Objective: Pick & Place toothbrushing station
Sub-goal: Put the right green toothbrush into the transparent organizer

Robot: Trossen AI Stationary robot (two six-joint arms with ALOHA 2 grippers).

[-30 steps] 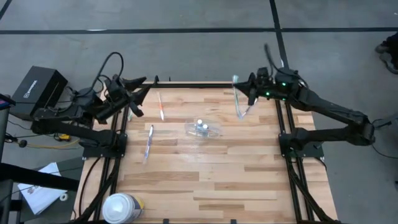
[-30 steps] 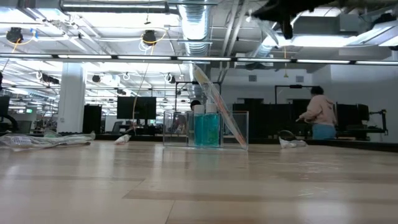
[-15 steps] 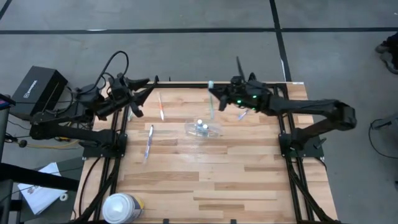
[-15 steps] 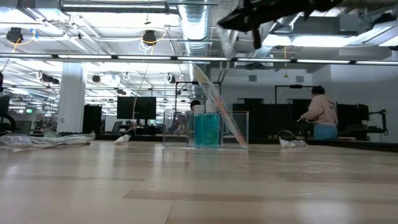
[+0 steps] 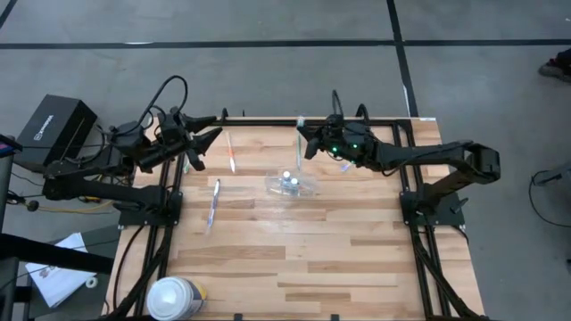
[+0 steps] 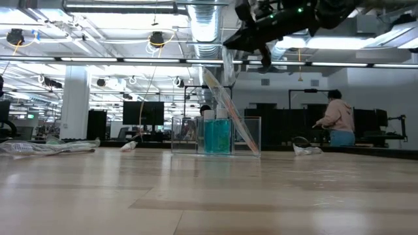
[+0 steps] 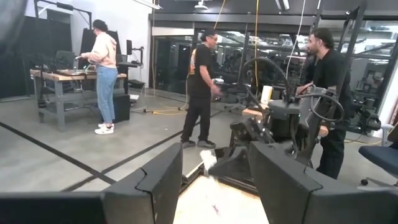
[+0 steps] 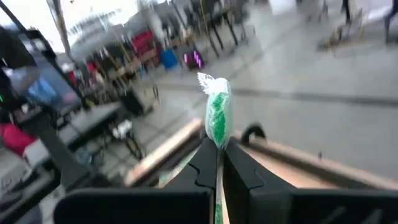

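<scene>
Left end effector point(image 5: 203, 135) parked released at bench point(image 5: 294, 259) ten o'clock. Right end effector point(image 5: 308, 143) clenched on green toothbrush point(image 5: 300, 141), carried aloft just at one o'clock of clear cup point(image 5: 293, 185) mid-bench. Next, likely: bristles up, lowered into cup beside tubes.

Two matte black arms of slim tubular links and chunky joint housings, each bolted to a black frame stand at the counter point(image 5: 294, 241) edge. Left hand point(image 5: 198, 135) has two flat, angular black fingers point(image 7: 146, 190) with bevelled edges; loose black cables loop over that arm's base. Right hand point(image 5: 306, 135) has narrow black fingers point(image 8: 208, 165) that taper toward the tips, with small green indicator lights glowing on the wrist housing behind it.
</scene>
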